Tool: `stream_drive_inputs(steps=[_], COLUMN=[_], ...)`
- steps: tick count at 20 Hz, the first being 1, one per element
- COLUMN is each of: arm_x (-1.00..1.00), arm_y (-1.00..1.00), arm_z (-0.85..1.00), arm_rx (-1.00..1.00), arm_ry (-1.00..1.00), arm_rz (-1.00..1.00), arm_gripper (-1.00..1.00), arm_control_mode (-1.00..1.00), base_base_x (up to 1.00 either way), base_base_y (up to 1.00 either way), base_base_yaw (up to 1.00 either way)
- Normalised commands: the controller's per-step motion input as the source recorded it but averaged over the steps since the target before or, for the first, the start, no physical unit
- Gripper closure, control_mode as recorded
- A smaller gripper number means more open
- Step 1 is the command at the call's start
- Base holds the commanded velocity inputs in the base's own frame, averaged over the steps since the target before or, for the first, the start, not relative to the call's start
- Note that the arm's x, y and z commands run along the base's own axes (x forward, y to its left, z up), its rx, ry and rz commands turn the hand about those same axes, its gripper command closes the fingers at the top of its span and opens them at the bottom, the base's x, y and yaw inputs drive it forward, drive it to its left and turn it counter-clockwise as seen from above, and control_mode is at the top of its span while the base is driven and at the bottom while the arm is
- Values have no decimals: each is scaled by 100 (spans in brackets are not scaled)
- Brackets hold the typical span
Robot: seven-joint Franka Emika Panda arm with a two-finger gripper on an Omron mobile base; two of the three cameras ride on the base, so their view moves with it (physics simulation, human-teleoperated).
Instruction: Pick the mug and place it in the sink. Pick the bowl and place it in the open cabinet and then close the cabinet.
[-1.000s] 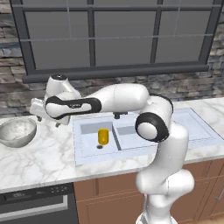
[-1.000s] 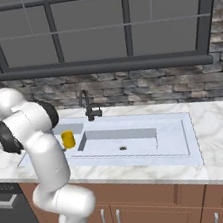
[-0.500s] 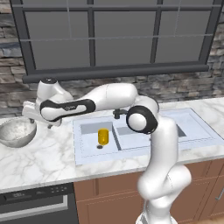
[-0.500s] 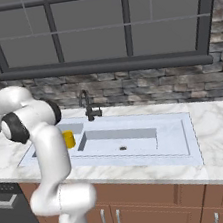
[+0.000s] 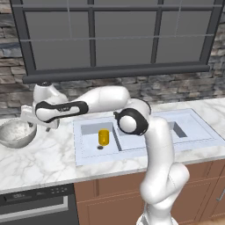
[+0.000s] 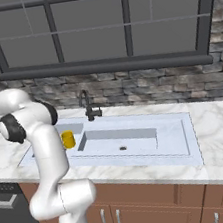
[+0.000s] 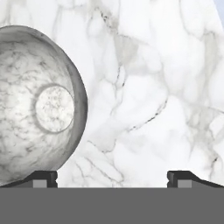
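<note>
The bowl (image 7: pixel 37 109) sits on the marble surface (image 7: pixel 148 87), just left of the end effector (image 7: pixel 113 177). It looks heavy, hard and slippery, so its rim seems best to grab. The end effector's tips are wide apart, holding nothing.

Open hand (image 7: pixel 112 177) above counter (image 7: pixel 148 87), bowl (image 7: pixel 37 105) at one fingertip.

Yellow mug (image 5: pixel 103 137), grey-white speckled bowl (image 5: pixel 16 133), white sink (image 5: pixel 145 147), grey-veined white marble counter (image 5: pixel 39 165).

Yellow mug (image 5: pixel 103 137) stands upright in the white sink's (image 5: pixel 145 148) left basin; speckled bowl (image 5: pixel 16 133) sits on the counter.
</note>
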Motion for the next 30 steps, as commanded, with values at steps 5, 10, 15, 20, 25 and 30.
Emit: stream_drive_inputs(steps=[5,10,15,20,25,30], arm_x=[1,17,23,34,32,19], arm_y=[1,2,9,17,25,14], arm_z=[-32,-20,-20,-7,0,-2], arm_rx=[2,0,0,0,0,0], arm_ry=[0,0,0,0,0,0], arm_rz=[0,0,0,0,0,0], arm_gripper=[-100,-100,-100,-100,-100,-100], arm_control_mode=[-100,-100,-100,-100,-100,-100], base_base_x=[0,0,0,0,0,0], base_base_y=[0,0,0,0,0,0], base_base_yaw=[0,0,0,0,0,0])
